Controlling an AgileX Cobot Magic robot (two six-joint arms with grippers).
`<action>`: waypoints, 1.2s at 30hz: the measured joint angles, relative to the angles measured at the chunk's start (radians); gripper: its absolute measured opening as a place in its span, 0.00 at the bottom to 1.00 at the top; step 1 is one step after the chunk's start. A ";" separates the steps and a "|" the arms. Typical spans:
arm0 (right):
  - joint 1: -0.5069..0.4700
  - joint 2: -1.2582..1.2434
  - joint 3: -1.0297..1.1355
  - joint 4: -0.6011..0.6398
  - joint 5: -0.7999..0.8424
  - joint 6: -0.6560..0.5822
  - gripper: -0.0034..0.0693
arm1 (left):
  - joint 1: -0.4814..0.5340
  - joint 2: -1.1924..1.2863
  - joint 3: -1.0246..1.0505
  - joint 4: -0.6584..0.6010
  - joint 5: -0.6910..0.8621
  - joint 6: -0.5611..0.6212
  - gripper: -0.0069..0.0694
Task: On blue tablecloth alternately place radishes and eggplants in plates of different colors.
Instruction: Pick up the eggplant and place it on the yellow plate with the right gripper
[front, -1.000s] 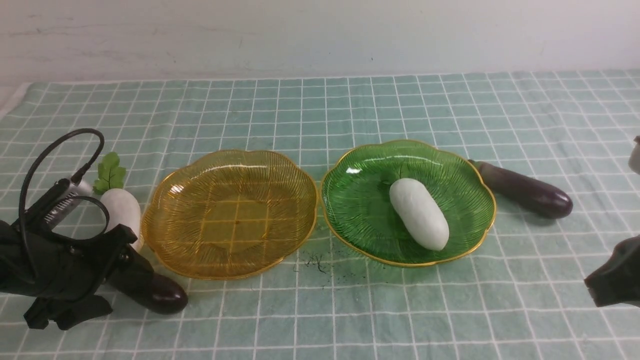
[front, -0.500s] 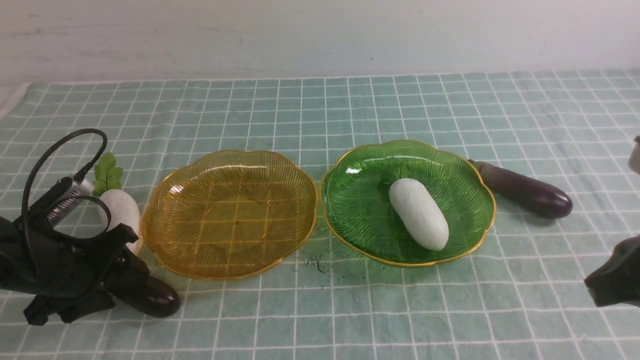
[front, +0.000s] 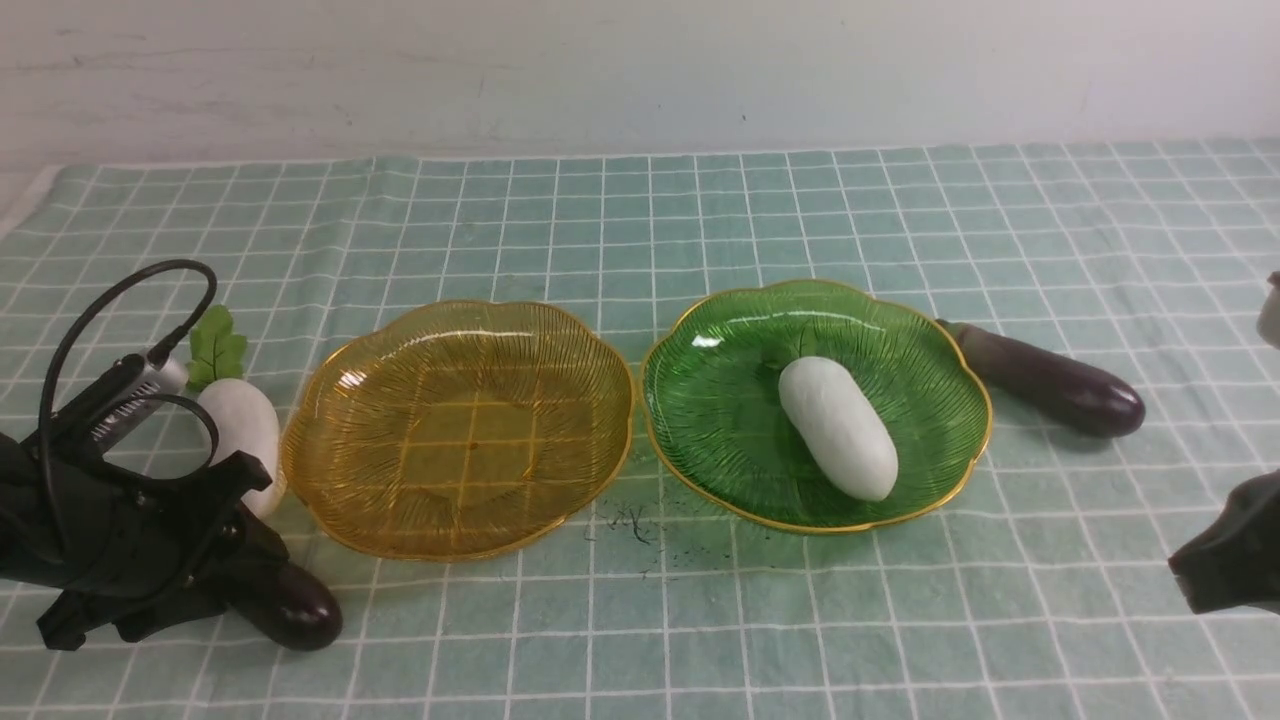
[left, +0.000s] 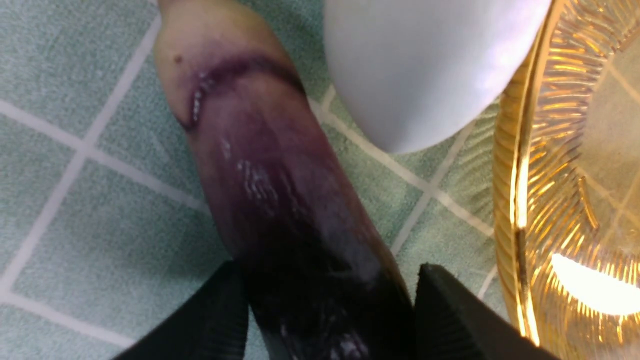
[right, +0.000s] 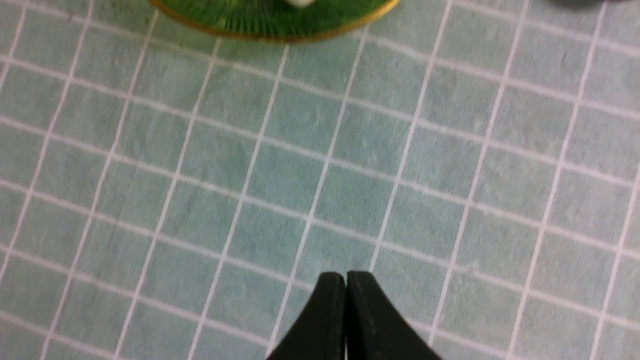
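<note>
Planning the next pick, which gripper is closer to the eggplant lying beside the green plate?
Right. The right gripper hangs close by that eggplant, toward the robot; the left gripper is far off, set around the other eggplant.

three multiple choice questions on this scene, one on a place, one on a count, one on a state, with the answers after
1. Where does the radish with no leaves showing lie?
A) in the green plate
B) in the amber plate
C) on the bare cloth

2. How many eggplants show in the front view?
A) one
B) two
C) three

3. How does the right gripper stand?
A) shut, empty
B) wide open
C) shut on a radish

Answers:
1 A, its white body rests inside the green dish.
2 B, the far eggplant lies beside the green plate, and the near eggplant sits between the left gripper's fingers.
3 A, its fingertips meet with nothing between them.
</note>
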 joint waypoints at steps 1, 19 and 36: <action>0.000 0.015 0.000 -0.015 -0.036 0.008 0.04 | 0.000 0.000 0.000 0.000 0.002 0.000 0.59; -0.191 0.646 -0.406 -0.146 -0.128 0.025 0.33 | 0.000 0.000 -0.002 0.003 0.018 0.000 0.59; -0.191 0.983 -0.563 -0.333 -0.298 -0.112 0.80 | 0.000 0.000 -0.002 0.003 0.020 0.000 0.59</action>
